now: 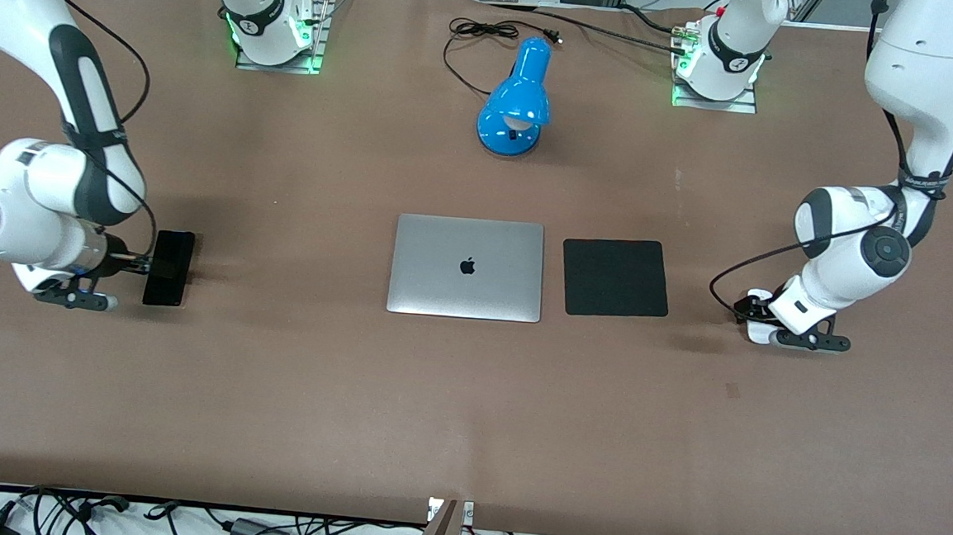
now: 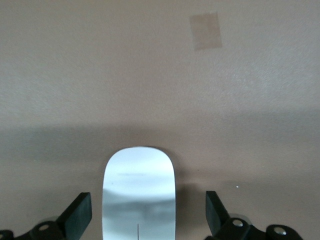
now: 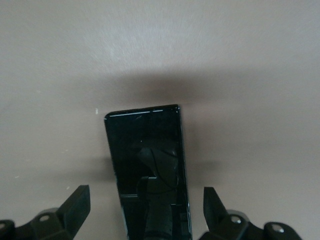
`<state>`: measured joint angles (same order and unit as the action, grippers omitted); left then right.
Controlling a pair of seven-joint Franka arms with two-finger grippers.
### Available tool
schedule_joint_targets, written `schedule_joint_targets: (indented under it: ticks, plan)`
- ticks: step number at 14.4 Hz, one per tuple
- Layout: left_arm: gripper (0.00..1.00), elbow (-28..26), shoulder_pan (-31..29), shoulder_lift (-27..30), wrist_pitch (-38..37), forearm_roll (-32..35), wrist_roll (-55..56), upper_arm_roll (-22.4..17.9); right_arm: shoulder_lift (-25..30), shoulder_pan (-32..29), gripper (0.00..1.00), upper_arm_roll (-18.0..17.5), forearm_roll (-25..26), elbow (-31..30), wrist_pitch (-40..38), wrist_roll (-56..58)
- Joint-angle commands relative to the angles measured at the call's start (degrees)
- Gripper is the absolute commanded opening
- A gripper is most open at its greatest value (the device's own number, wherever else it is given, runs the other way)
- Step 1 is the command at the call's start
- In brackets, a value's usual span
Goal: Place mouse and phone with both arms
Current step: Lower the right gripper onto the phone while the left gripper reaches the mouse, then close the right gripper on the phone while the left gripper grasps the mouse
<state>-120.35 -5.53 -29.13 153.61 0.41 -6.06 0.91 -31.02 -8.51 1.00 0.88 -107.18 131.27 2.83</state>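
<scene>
The left tool [image 2: 147,217] sits low over the desk [image 1: 468,399] at the left arm's end, its 2 fingers [image 2: 77,212] spread wide with the mouse [image 2: 139,192] lying between them, a clear gap on each side. In the front view only a sliver of the mouse shows under the left tool [image 1: 763,322], which is well apart from the black mouse pad [image 1: 615,278]. The right tool [image 3: 145,215] is likewise low at the right arm's end, its fingers [image 3: 75,205] spread on either side of the phone [image 3: 149,170], touching neither long edge. From the front, the phone [image 1: 169,268] lies flat on the desk just beside the right tool [image 1: 125,267], far from the closed laptop [image 1: 466,268] in the middle. A blue lamp [image 1: 518,100] stands farther from the front camera than the laptop.

Both grasps look about to begin, and each has its own risk. The mouse has a glossy, rounded top; if the fingers close too high on it, it could squirt out or tilt. The phone is thin and flat on the desk, so fingers closing above its edges would miss it, while fingers pressed too low may scrape the desk and push it askew. It also sits slightly off-centre between the fingers, so 1 finger may touch first and rotate it.
</scene>
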Motion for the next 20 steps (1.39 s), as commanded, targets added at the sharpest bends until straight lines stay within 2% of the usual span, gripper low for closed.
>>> schedule_joint_targets:
  ticks: [1, 2, 3, 4, 5, 7, 10, 12, 13, 15, 18, 20]
  plan:
    - [1.00, -0.76, -0.45, 0.22, 1.25, 1.00, -0.97, 0.05, -0.27, -0.72, 1.00, -0.56, 0.26, -1.45, 1.62, -0.10]
    - [0.99, -1.19, -0.45, 0.13, 1.25, 1.00, -0.97, 0.05, -0.88, -1.24, 1.00, -0.56, 0.35, -1.54, 1.88, -0.10]
    - [0.93, -1.37, -0.45, -0.04, 1.25, 1.00, -0.88, 0.05, -1.41, -1.60, 1.00, -0.56, 0.35, -1.72, 1.88, -0.10]
    - [0.83, -1.29, -0.45, -0.13, 1.25, 1.00, -0.88, 0.05, -1.85, -1.69, 1.00, -0.56, 0.35, -1.89, 1.80, -0.02]
    - [0.67, -1.29, -0.54, -0.13, 1.17, 1.00, -0.79, 0.05, -1.94, -1.69, 1.00, -0.56, 0.35, -2.07, 1.62, 0.25]
    - [0.45, -1.11, -0.80, 0.22, 0.64, 1.00, -0.53, 0.05, -2.38, -1.69, 1.00, -0.56, 0.35, -2.16, 1.71, -0.01]
    - [0.41, -0.24, -0.54, 2.84, -1.54, 1.00, -0.44, 0.32, -3.17, -1.60, 1.00, -0.56, 0.35, -1.98, 2.23, -0.01]
    - [0.41, 5.36, -0.10, 4.96, -13.00, 1.00, -0.18, 0.76, -3.61, -1.69, 1.00, -0.56, 0.35, -1.98, 3.90, -0.01]
    - [0.41, 10.09, -0.01, 5.14, -20.73, 1.00, -0.09, 0.93, -3.79, -1.51, 1.00, -0.65, 0.26, -1.98, 3.90, -0.10]
    - [0.41, 17.22, -0.01, 5.05, -31.57, 1.00, 0.69, 2.16, -3.70, -1.60, 1.00, -0.65, 0.26, -1.72, 3.64, -0.19]
    - [0.41, 22.87, -0.01, 5.75, -43.54, 1.00, 7.35, 6.89, -3.70, -1.60, 1.00, -0.65, -0.09, -1.72, 3.47, -0.28]
    - [0.41, 21.92, -0.01, 5.84, -44.89, 1.00, 14.46, 11.80, -3.61, -1.51, 1.00, -0.65, -0.09, -1.72, 3.46, -0.63]
